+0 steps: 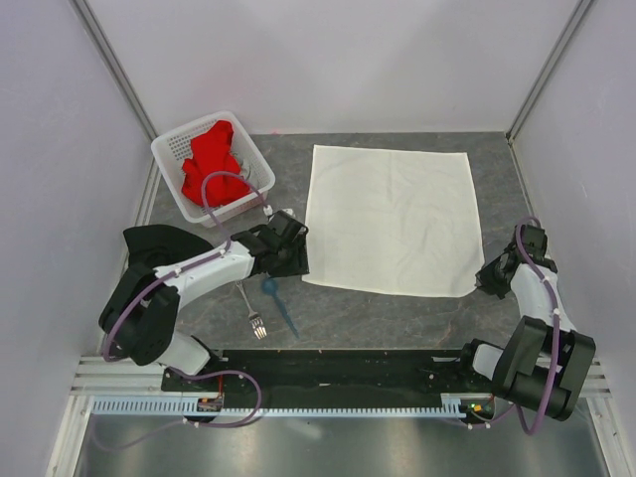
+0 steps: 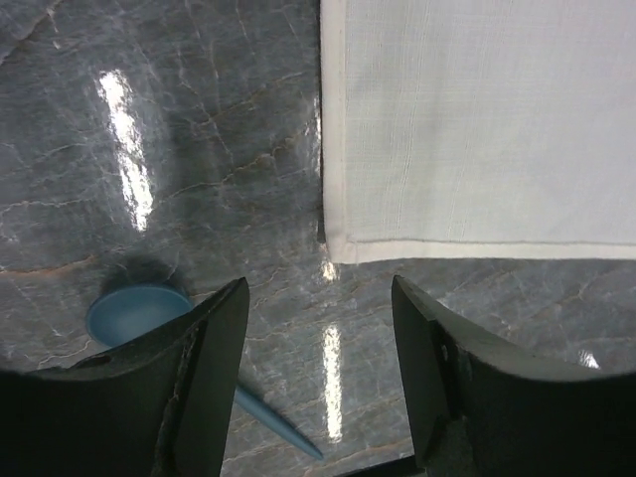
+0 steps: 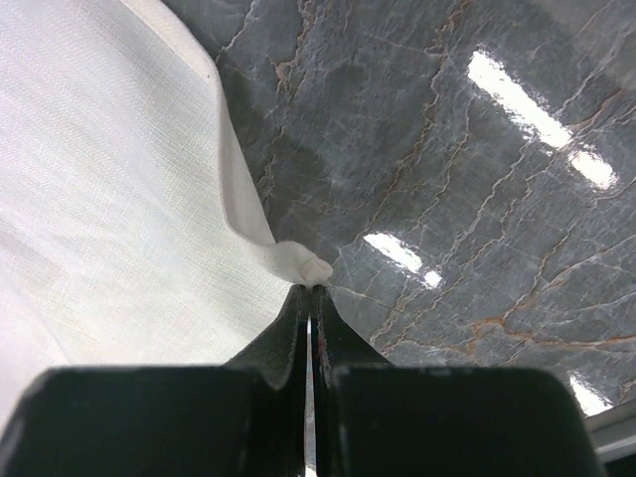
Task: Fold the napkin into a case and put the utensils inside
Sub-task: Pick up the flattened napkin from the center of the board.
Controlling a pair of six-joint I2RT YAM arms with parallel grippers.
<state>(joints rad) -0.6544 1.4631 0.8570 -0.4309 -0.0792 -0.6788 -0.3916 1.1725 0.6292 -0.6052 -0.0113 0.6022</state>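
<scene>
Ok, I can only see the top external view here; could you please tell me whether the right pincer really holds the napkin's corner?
Observer: Yes, the right pincer is shut on a bunched corner of the napkin.
Operator: Thank you, and is the left one gripping anything?
Observer: No, the left pincer is open, and the other near corner lies just ahead of its tips, ungripped.

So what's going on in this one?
The napkin lies spread flat, not yet folded. The right gripper is shut on its near right corner, pinching it into a small bunch. The left gripper hangs open just short of the near left corner. The fork and blue spoon lie on the table close by, untouched.
</scene>
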